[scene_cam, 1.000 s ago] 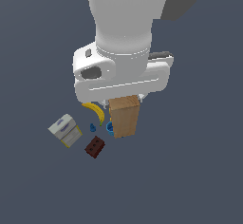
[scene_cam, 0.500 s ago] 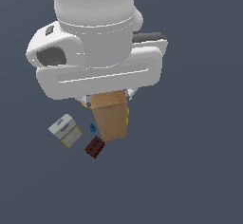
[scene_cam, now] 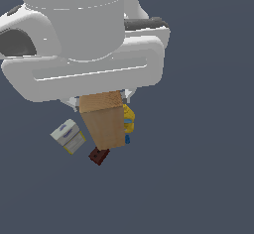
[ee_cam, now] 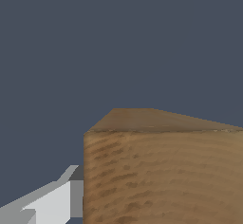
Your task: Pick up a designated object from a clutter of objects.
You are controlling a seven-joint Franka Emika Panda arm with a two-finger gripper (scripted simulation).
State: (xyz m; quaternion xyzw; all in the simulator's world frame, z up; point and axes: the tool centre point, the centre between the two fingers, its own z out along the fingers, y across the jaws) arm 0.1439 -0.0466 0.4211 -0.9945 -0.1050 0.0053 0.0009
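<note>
Colour: tan-brown with faint darker streaks, like plain cardboard or wood, no marks, on the box [scene_cam: 102, 121].
Grey-white box: in the exterior view's lower left of centre lies a small white-grey box with a yellow edge [scene_cam: 68, 136], apart from the tan one.
Brick: a small dark red-brown brick [scene_cam: 98, 155] sits just below the tan box's lower end in the exterior view.
Box shape: a tall rectangular block, the largest of the group, tilted so its lower end leans toward the exterior view's right.
Box place: centre of the exterior view, its top tucked right under the big white arm [scene_cam: 84, 39]; in the wrist view it fills the lower right, very close to the camera.
Yellow things: a yellow bottle or banana [scene_cam: 129, 117], too hidden to tell which, peeks out just to the exterior view's right of the tan box, with a small blue piece [scene_cam: 127, 139] below it.
Gripper: one pale grey finger [ee_cam: 47, 201] shows beside the box's side in the wrist view; whether the jaws press the box or stand apart, I cannot tell.
Ground: flat dark grey-blue floor [scene_cam: 198, 168].
</note>
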